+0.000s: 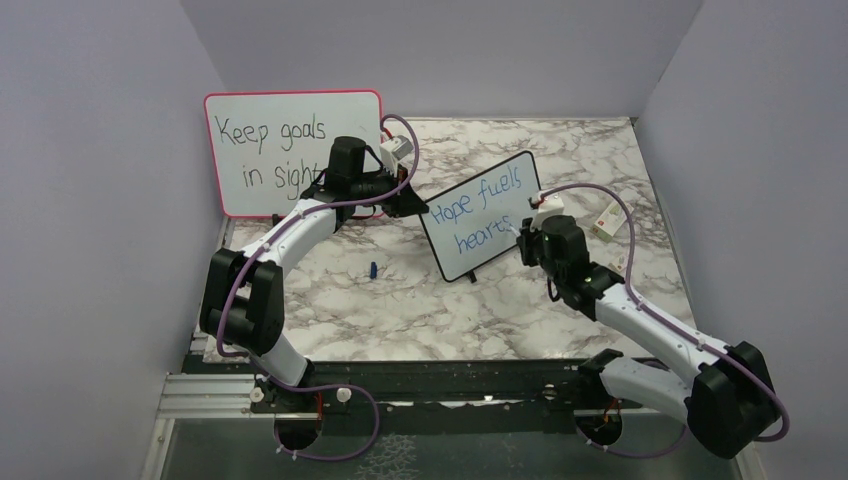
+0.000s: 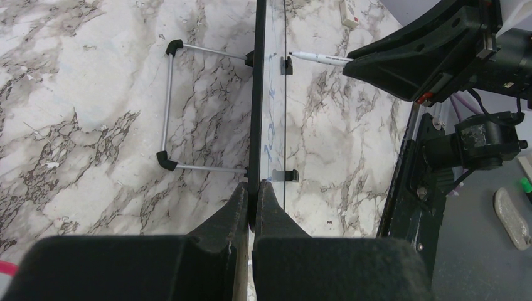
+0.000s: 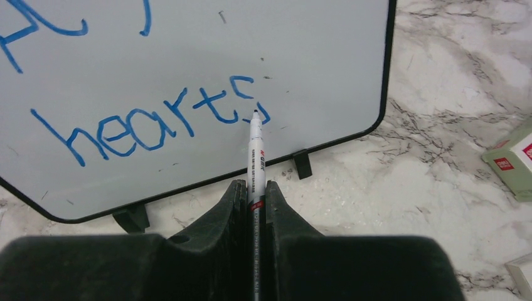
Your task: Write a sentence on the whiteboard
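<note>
Closest in, the left gripper (image 2: 252, 194) was pinched shut on the near edge of the whiteboard (image 2: 256, 94), which ran straight ahead of its fingers edge-on; that hold needed to be firm so the board would not rock under the pen. Ahead of the right gripper (image 3: 254, 188), closed tight around the marker (image 3: 255, 157), the sentence (image 3: 144, 125) lay up and to the left, its last "s" right at the tip (image 3: 255, 113). I judged light, even pressure and a short hop right for the full stop would serve best.
</note>
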{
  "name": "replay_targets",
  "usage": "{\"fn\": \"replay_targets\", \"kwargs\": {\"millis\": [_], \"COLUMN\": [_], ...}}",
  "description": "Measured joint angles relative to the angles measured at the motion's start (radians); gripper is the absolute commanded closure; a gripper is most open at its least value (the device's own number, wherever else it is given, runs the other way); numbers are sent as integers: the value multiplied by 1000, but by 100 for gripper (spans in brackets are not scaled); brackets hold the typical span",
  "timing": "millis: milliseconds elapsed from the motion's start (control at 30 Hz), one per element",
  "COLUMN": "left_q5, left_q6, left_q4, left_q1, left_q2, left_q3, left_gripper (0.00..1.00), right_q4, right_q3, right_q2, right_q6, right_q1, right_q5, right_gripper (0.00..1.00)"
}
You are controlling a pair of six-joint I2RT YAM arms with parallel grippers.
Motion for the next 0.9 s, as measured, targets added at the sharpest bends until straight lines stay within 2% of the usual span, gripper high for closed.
{"fn": "replay_targets", "kwargs": {"millis": [300,900], "left_q5": [0,0], "left_q6": [0,0], "left_q4": [0,-1], "left_q1": [0,-1], "left_q2": [0,0], "left_q3": [0,0], "left_gripper": [100,100], "right_q4": [2,75], "right_q3": [0,0], "right_q2": [-10,62], "right_q6": [23,24], "right_q1": [-60,-80], "right_q5": [22,-30], "right_gripper": [99,99]}}
